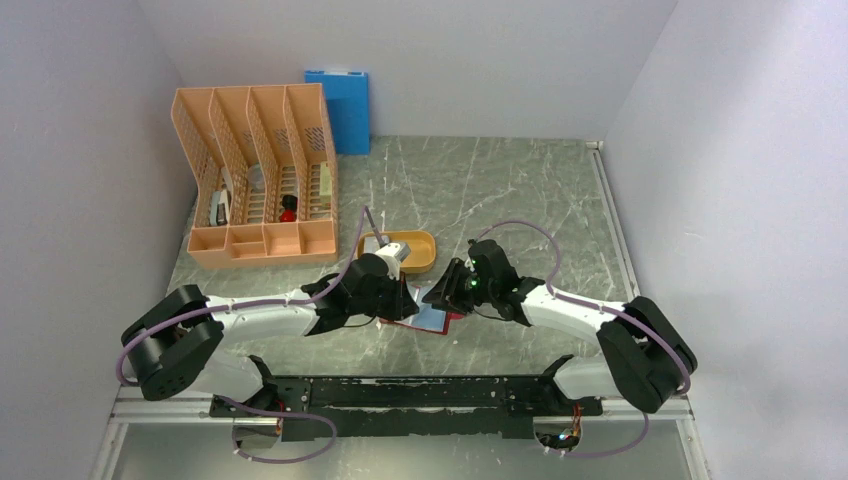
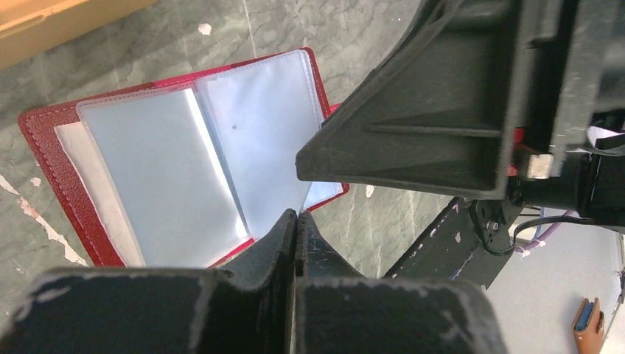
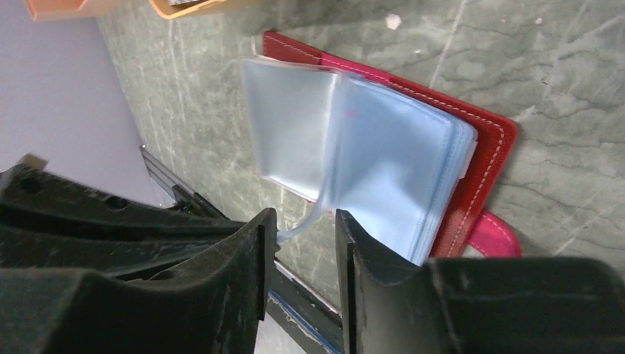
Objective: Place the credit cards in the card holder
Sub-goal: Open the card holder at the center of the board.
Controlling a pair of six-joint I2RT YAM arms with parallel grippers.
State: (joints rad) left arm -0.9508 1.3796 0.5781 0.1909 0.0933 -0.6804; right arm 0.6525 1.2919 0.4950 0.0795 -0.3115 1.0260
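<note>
Grey-green marbled stone forms the table [image 1: 500, 190], closed in by plain pale walls on three sides.

The left gripper [image 2: 295, 221] has its jaws pressed together, tip against tip, with the corner of a clear sleeve pinched between them. The tips sit at the near edge of the card holder [image 2: 147, 169], just where the lower corner of one clear sleeve ends.

The right gripper [image 3: 306, 221] has its jaws spread, a clear gap standing between them. A lifted sleeve [image 3: 295, 133] curls down from the holder, and its corner runs to the left gripper's closed tips, which hold it.

The card holder lies open on the table between the two grippers, close to the arms' side. Its dark red cover [image 3: 494, 140] lies flat underneath, and its pale blue-grey sleeves fan up from the spine. A small red tab [image 3: 501, 236] sticks out beyond the cover's edge.

From the left wrist, the right gripper looms large over the holder's right side.

Seen from above, an orange oval tray [image 1: 420, 250] sits just behind the holder. Further back on the left stands a peach file organiser [image 1: 260, 170] with four slots, small items lying in its bottom. A blue folder [image 1: 340, 105] leans upright against the back wall beside it. Purple cables [image 1: 520, 228] loop along both arms.
</note>
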